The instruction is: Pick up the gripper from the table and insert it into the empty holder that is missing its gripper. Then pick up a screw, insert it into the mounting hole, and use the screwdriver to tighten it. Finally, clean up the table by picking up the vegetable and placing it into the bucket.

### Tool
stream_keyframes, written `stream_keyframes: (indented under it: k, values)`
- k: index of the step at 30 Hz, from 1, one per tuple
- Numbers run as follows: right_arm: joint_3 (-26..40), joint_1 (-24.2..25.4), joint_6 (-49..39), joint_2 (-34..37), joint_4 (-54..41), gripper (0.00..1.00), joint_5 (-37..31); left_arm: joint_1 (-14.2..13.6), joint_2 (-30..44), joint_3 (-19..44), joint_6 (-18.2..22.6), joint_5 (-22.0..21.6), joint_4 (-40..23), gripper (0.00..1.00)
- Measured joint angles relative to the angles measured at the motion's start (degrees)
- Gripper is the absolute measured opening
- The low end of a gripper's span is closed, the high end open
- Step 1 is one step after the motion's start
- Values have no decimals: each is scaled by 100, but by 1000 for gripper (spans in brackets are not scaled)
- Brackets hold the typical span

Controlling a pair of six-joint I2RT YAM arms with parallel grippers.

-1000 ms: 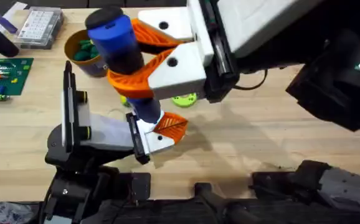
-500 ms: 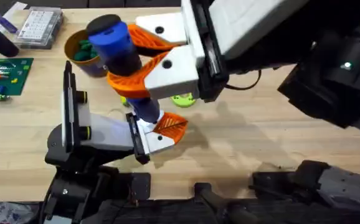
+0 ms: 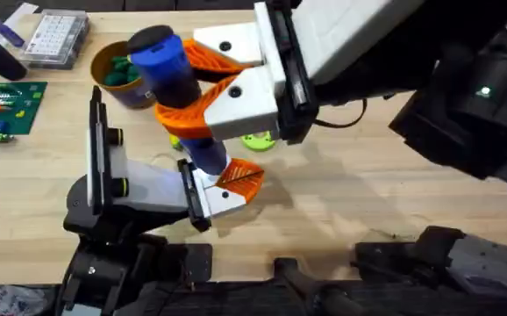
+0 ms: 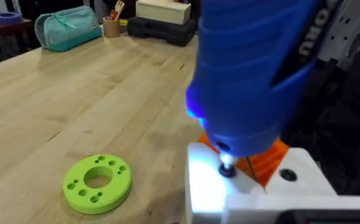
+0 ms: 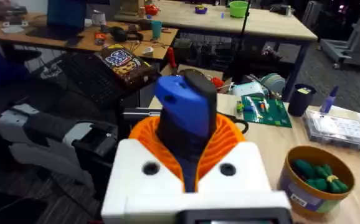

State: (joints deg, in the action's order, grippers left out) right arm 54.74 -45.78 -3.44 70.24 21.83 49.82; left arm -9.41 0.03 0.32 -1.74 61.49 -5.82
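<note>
My right gripper [image 3: 183,88], white with orange ribbed pads, is shut on the fat blue screwdriver [image 3: 170,75]. It holds the tool tip-down over the holder [image 3: 210,200], a white block with a black end plate on my left arm. In the left wrist view the lit metal tip [image 4: 227,168] presses on the holder's white top [image 4: 255,199]. The orange gripper [image 3: 241,176] sits in the holder beside the tip. The bucket [image 3: 113,88] stands at the back left with green toy vegetables inside. A yellow sliver [image 3: 173,140], perhaps the vegetable, peeks from behind the screwdriver.
A lime-green ring disc [image 3: 258,140] lies just right of the screwdriver, and shows in the left wrist view as the disc [image 4: 97,180]. A clear screw box [image 3: 56,35] and a green circuit board [image 3: 3,105] sit at the far left. Bare wood stretches to the right.
The right gripper and the screwdriver have shifted very slightly, while the tip stays over the holder. The left arm has not moved.
</note>
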Motion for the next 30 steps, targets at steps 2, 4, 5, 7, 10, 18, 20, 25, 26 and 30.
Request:
stream_keyframes:
  k: [2, 4, 5, 7, 10, 18, 20, 25, 26, 30]
  values:
    - [0, 4, 0, 0, -16, 54, 0, 0, 0, 0, -1, 0, -1, 19]
    - [0, 9, 0, 0, -38, 55, 0, 0, 0, 0, -2, 2, -2, 19]
    - [0, 11, 0, 0, -47, 56, 0, 0, 0, 0, -2, 2, -2, 19]
    - [0, 17, 0, 0, -55, 56, 0, 0, 0, 0, -2, 3, -3, 19]
    - [0, 20, 0, 0, -60, 55, -2, 0, 0, 0, -4, 6, -4, 19]
    - [-13, 20, 0, 0, -59, 55, -2, 0, 0, 0, -4, 23, -9, 19]
    - [-15, 20, 0, 0, -53, 55, -2, 0, 0, 0, -4, 23, -9, 19]
    - [-68, 20, 32, 0, 158, 56, 1, 0, 0, 0, -1, 22, -4, 19]
    - [-98, 19, 71, 1, 277, 56, 5, 0, 0, 0, 1, 19, 0, 19]
    - [-216, 21, 313, 67, 773, 56, 46, 1, 0, 3, 1, -1, 1, 19]
